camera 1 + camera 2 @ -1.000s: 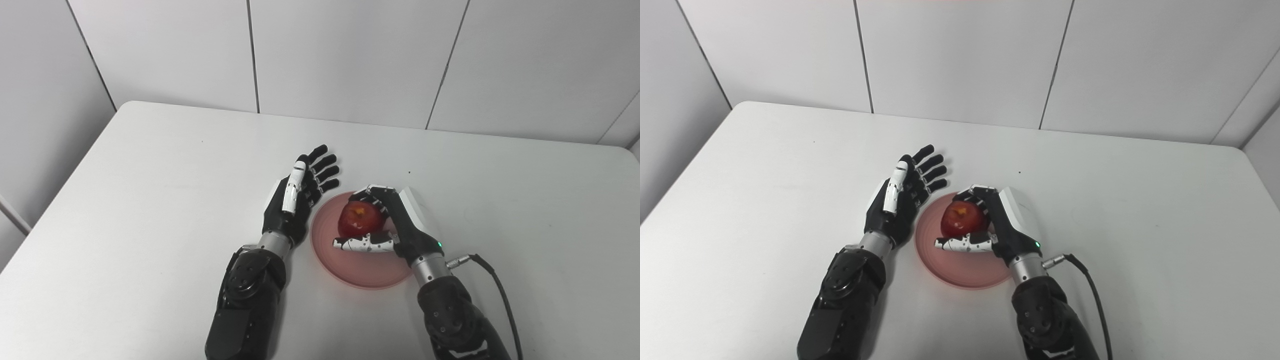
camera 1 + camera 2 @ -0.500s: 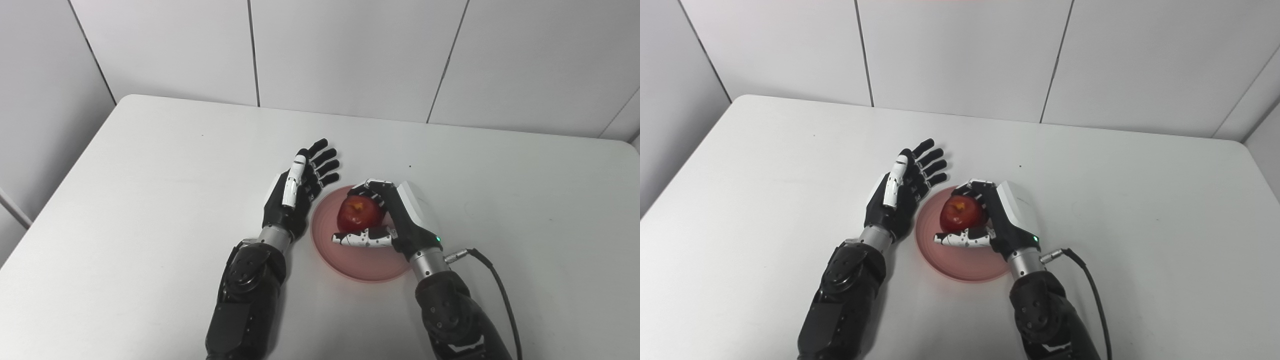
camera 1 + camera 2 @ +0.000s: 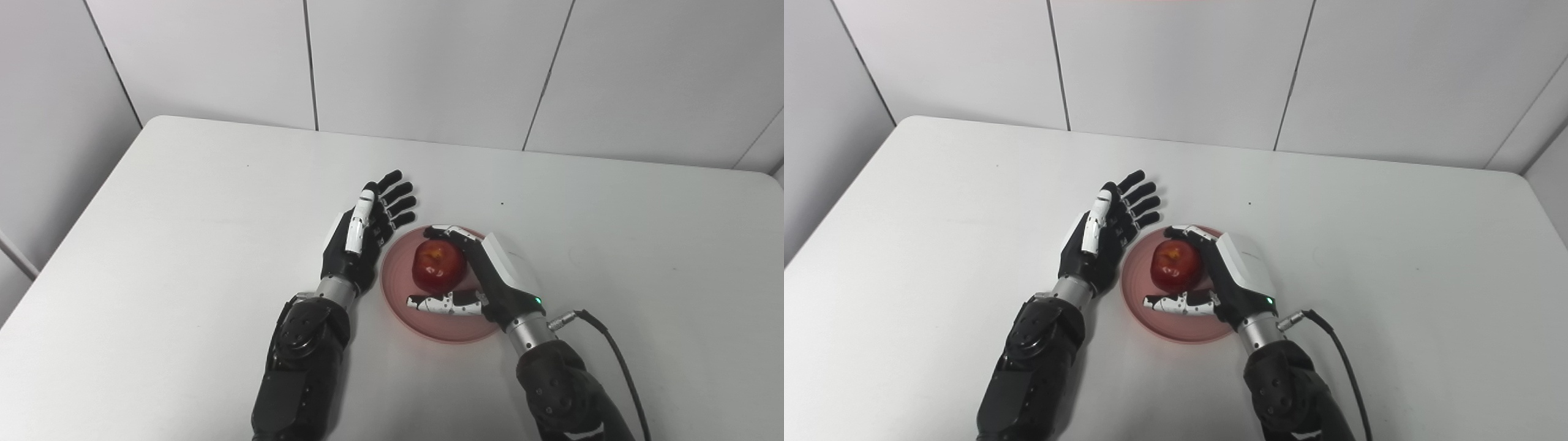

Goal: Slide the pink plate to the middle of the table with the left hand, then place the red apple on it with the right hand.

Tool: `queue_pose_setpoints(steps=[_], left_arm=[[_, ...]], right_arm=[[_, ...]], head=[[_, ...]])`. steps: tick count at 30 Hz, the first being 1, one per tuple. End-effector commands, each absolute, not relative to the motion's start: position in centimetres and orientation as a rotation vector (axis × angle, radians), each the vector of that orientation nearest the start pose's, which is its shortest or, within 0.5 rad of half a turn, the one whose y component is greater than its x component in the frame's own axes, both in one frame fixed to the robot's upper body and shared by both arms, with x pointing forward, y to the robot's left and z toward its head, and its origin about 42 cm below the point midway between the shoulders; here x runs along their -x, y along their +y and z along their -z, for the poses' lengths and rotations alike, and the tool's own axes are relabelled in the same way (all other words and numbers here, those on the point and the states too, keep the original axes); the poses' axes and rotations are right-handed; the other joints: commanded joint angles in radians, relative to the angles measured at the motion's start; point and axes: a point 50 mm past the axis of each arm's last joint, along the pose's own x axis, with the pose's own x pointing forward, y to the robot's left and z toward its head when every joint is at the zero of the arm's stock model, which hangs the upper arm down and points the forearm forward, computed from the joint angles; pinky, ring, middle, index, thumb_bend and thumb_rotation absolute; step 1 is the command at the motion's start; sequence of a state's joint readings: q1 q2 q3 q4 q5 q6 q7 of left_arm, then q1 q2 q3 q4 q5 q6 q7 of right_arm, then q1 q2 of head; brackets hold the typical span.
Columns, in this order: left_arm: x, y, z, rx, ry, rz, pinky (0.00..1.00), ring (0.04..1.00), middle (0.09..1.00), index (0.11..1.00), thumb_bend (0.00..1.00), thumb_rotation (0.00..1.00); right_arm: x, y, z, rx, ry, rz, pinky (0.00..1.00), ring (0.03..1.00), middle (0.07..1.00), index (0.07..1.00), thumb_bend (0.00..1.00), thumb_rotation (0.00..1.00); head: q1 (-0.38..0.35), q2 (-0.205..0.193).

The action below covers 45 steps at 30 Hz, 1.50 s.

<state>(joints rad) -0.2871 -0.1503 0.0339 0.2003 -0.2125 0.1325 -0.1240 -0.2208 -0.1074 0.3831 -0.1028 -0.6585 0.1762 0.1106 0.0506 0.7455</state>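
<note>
Since half a second ago the right robot hand (image 3: 484, 275) has loosened up: fingers and thumb now spread off the red apple (image 3: 437, 267), which sits on the pink plate (image 3: 453, 324) mid-bench (image 3: 184, 245). Left robot hand (image 3: 361, 242) is flat and open, empty, at the plate's 9 o'clock. Apple looks firm, smooth, and round, so it could roll; I'd grip it around the sides if needed.

No readable text

No words, labels, brand marks or numbers can be read anywhere in either view: not on the arms, the hands, the plate, the surface or the wall panels behind it.
</note>
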Motion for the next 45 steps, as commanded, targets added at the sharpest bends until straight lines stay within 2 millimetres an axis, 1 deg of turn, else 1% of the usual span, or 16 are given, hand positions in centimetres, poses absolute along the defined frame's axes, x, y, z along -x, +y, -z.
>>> queue_pose_setpoints(steps=[1, 8, 15, 20, 27, 30, 32, 35, 36, 38, 39, 40, 41, 45], left_arm=[[-35.8, 13.5, -10.0, 0.354, 0.171, 0.182, 0.81, 0.827, 0.837, 0.825, 0.35, 1.0], [-35.8, 13.5, -10.0, 0.349, 0.174, 0.173, 0.81, 0.826, 0.837, 0.825, 0.35, 1.0], [-35.8, 13.5, -10.1, 0.354, 0.178, 0.171, 0.8, 0.82, 0.831, 0.822, 0.34, 1.0], [-35.9, 13.6, -10.0, 0.348, 0.177, 0.177, 0.81, 0.823, 0.833, 0.824, 0.34, 1.0], [-35.8, 13.8, -9.9, 0.348, 0.182, 0.197, 0.84, 0.85, 0.856, 0.85, 0.35, 1.0], [-35.9, 13.8, -9.8, 0.359, 0.188, 0.188, 0.84, 0.856, 0.856, 0.845, 0.35, 1.0], [-35.9, 13.7, -9.8, 0.37, 0.186, 0.183, 0.83, 0.846, 0.845, 0.832, 0.35, 1.0], [-35.8, 13.8, -9.7, 0.38, 0.181, 0.18, 0.82, 0.827, 0.829, 0.813, 0.36, 1.0], [-35.8, 13.8, -9.7, 0.378, 0.18, 0.18, 0.82, 0.829, 0.833, 0.82, 0.36, 1.0], [-35.8, 13.9, -9.6, 0.374, 0.179, 0.179, 0.81, 0.831, 0.836, 0.825, 0.36, 1.0], [-35.8, 13.9, -9.6, 0.372, 0.18, 0.179, 0.81, 0.832, 0.838, 0.827, 0.36, 1.0], [-35.8, 13.9, -9.7, 0.373, 0.181, 0.179, 0.81, 0.832, 0.838, 0.827, 0.36, 1.0], [-35.8, 14.0, -9.7, 0.373, 0.182, 0.178, 0.81, 0.831, 0.838, 0.825, 0.35, 1.0], [-35.8, 14.1, -9.7, 0.373, 0.181, 0.181, 0.8, 0.83, 0.841, 0.824, 0.36, 1.0]], right_arm=[[-32.8, -12.2, -18.3, 0.803, -0.276, -0.348, 0.67, 0.735, 0.774, 0.784, 1.0, 0.39], [-32.7, -12.5, -18.7, 0.785, -0.289, -0.343, 0.7, 0.768, 0.814, 0.838, 1.0, 0.44], [-32.6, -12.9, -19.8, 0.769, -0.313, -0.315, 0.73, 0.81, 0.855, 0.879, 1.0, 0.5], [-32.5, -13.4, -20.9, 0.754, -0.383, -0.271, 0.73, 0.813, 0.86, 0.887, 1.0, 0.54], [-32.5, -14.2, -22.7, 0.693, -0.446, -0.215, 0.75, 0.839, 0.879, 0.906, 1.0, 0.53], [-32.6, -14.6, -23.7, 0.639, -0.469, -0.2, 0.77, 0.845, 0.878, 0.905, 1.0, 0.54], [-32.6, -14.9, -24.3, 0.561, -0.446, -0.206, 0.78, 0.86, 0.885, 0.908, 1.0, 0.56], [-32.7, -15.7, -25.0, 0.492, -0.416, -0.186, 0.8, 0.876, 0.882, 0.905, 1.0, 0.61], [-32.8, -16.0, -25.3, 0.483, -0.413, -0.169, 0.81, 0.876, 0.873, 0.9, 1.0, 0.65], [-32.9, -16.5, -25.6, 0.472, -0.416, -0.138, 0.81, 0.874, 0.869, 0.897, 1.0, 0.68], [-33.0, -16.7, -25.7, 0.469, -0.417, -0.13, 0.81, 0.872, 0.868, 0.897, 1.0, 0.69], [-33.0, -17.2, -25.7, 0.484, -0.423, -0.105, 0.81, 0.871, 0.868, 0.897, 1.0, 0.69], [-33.0, -17.5, -25.8, 0.495, -0.426, -0.088, 0.8, 0.859, 0.861, 0.893, 1.0, 0.73], [-33.2, -19.3, -25.5, 0.519, -0.435, -0.021, 0.78, 0.834, 0.851, 0.886, 1.0, 0.76]], head=[[0.001, 0.001], [0.0, -0.002], [-0.002, -0.003], [-0.004, -0.006], [-0.011, -0.012], [-0.016, -0.016], [-0.019, -0.02], [-0.024, -0.024], [-0.027, -0.026], [-0.03, -0.028], [-0.032, -0.029], [-0.035, -0.031], [-0.035, -0.031], [-0.04, -0.034]])
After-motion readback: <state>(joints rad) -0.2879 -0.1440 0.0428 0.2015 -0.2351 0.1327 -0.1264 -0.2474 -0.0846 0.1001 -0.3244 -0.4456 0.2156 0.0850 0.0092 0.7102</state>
